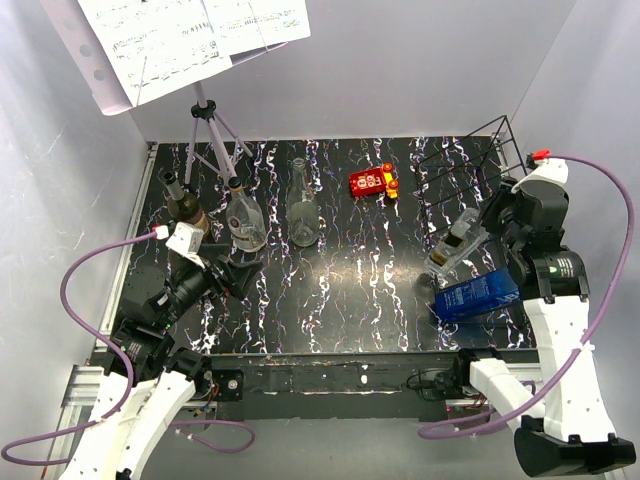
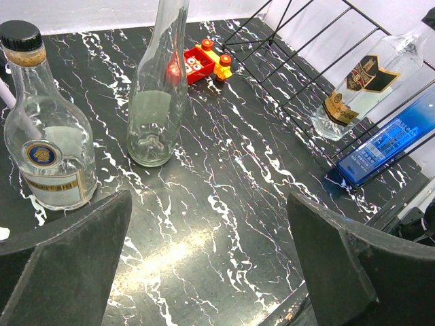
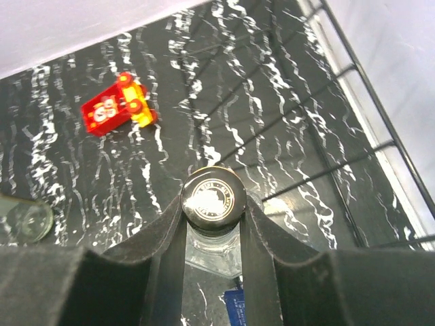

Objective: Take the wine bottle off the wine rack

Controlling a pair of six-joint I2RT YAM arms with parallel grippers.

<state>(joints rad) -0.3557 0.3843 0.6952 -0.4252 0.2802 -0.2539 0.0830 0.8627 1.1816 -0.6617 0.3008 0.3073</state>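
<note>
- wine bottle (image 1: 455, 245): clear glass, black-and-gold label, lying on the wine rack (image 1: 462, 165) at the right side of the tabletop (image 1: 340, 290); can't tell if it is lifted clear of the bars yet.
- long axis slanted: base low, pointing toward the middle of the tabletop; neck high, pointing to the right wall and into the right gripper. The rack's sloped bars probably set that tilt.
- right gripper (image 3: 213, 204): narrow, fingers pinched on both sides of the round cap and neck, seen end-on from the wrist. Grabbing the raised neck end is likely the easy way to draw the bottle along its own axis.
- blue bottle (image 1: 478, 295): just beside it on the near side, same slant, so a sideways pull risks a knock.
- left gripper (image 2: 211, 272): spread wide, holding nothing, at the left, well apart from the rack.
- three glass bottles (image 1: 245, 215) stand upright at the left; red toy (image 1: 372, 182) lies flat mid-back.
</note>
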